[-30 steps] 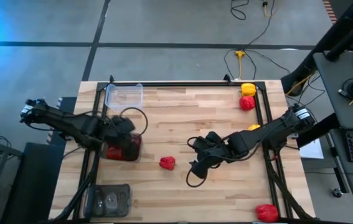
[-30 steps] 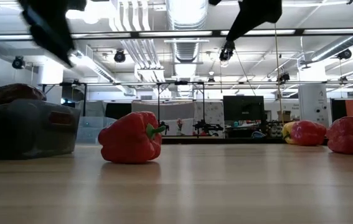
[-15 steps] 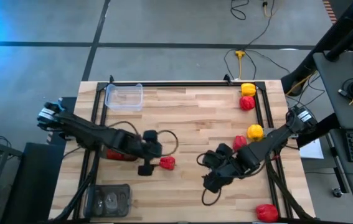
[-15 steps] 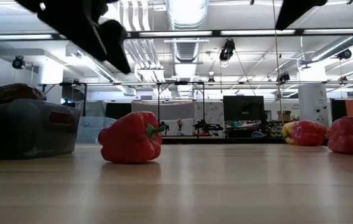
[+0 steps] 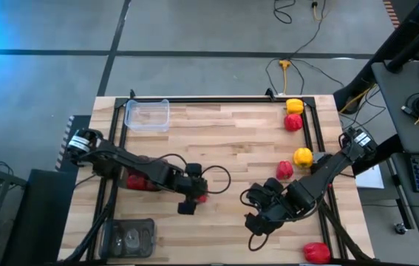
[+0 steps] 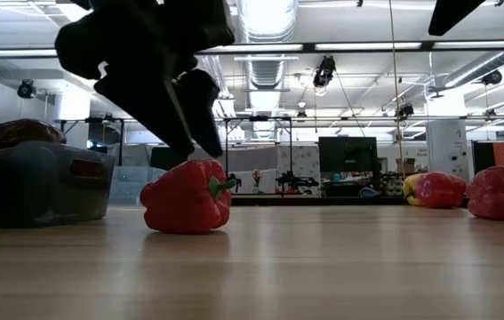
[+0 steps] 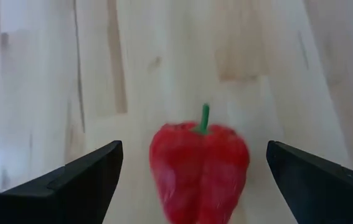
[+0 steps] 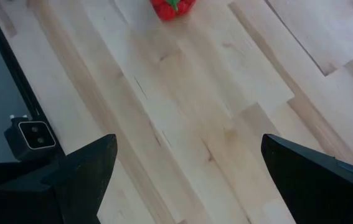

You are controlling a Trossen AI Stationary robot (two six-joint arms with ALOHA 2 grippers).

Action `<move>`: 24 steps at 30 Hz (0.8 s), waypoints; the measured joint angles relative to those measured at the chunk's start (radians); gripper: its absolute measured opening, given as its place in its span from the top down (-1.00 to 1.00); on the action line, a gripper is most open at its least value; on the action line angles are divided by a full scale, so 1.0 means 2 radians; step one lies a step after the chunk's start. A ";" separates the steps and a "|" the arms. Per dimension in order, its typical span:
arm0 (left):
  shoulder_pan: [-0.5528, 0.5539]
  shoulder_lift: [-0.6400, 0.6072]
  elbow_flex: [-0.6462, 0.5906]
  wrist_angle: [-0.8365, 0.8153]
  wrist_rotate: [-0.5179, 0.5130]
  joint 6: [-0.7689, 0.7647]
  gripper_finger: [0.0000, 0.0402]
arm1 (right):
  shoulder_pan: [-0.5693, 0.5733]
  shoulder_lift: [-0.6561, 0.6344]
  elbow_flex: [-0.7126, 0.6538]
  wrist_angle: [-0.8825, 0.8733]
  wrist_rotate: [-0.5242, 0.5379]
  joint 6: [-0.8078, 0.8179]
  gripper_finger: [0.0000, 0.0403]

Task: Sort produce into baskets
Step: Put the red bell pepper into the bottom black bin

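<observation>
The left gripper (image 5: 191, 198) is hanging just above the red pepper (image 7: 198, 163) lying mid-bench (image 5: 231, 140), jaws spread wide on either side; the right gripper (image 5: 257, 220) is hovering open over bare bench

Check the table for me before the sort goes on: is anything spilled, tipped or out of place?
Nothing stands out. The clear tub and the dark tubs sit upright. The loose peppers simply await sorting. The left gripper hangs open over the red pepper.
</observation>
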 joint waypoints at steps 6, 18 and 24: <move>0.007 0.016 0.000 0.016 0.028 -0.010 -0.89 | 0.000 0.000 0.000 0.000 0.000 -0.002 -0.94; 0.007 0.019 -0.020 0.019 0.033 -0.049 -0.83 | 0.004 0.001 0.000 0.000 -0.017 -0.007 -0.94; 0.006 0.019 -0.039 0.048 -0.028 -0.077 -0.72 | 0.019 0.001 0.000 0.000 -0.026 -0.008 -0.94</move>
